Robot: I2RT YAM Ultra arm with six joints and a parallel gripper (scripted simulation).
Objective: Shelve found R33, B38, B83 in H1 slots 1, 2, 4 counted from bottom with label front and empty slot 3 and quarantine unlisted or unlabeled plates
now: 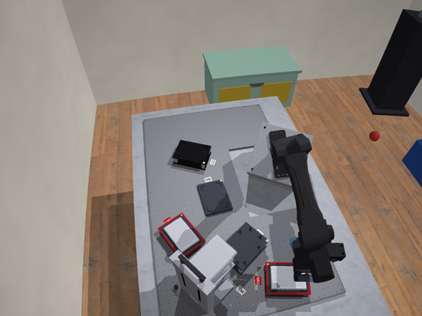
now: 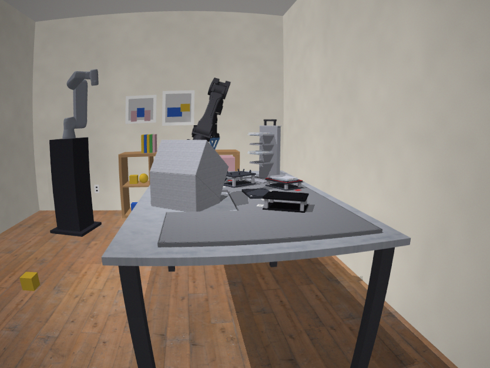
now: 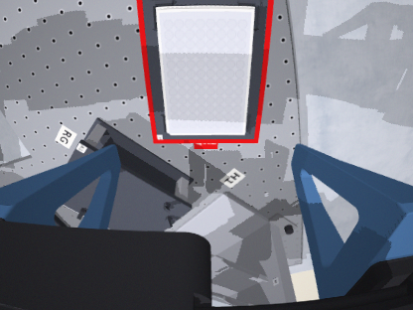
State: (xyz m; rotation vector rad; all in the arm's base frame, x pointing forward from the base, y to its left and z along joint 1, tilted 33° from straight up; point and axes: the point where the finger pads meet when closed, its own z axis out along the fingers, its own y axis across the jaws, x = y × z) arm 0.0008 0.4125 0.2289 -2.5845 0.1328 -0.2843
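My gripper (image 1: pixel 303 276) is open and empty, with its blue fingers spread wide in the wrist view (image 3: pixel 208 197). It hangs above the red-framed quarantine nest at the deck's near right. A white plate (image 3: pixel 206 71) lies flat inside that nest, clear of the fingers. The second red-framed quarantine nest also holds a white plate (image 1: pixel 181 235). The plate hotel H1 (image 1: pixel 203 271) stands at the near left. A pale plate (image 1: pixel 213 257) shows on its top shelf. The hotel's shelves also show in the side view (image 2: pixel 265 148). I cannot read any plate labels.
The dark regrip nest RG (image 1: pixel 247 246) lies between the hotel and my arm. The flat nest N6 (image 1: pixel 214 198) and the raised black landing nest L1 (image 1: pixel 191 154) hold no plate. A grey block (image 2: pixel 185 180) stands by the arm's base.
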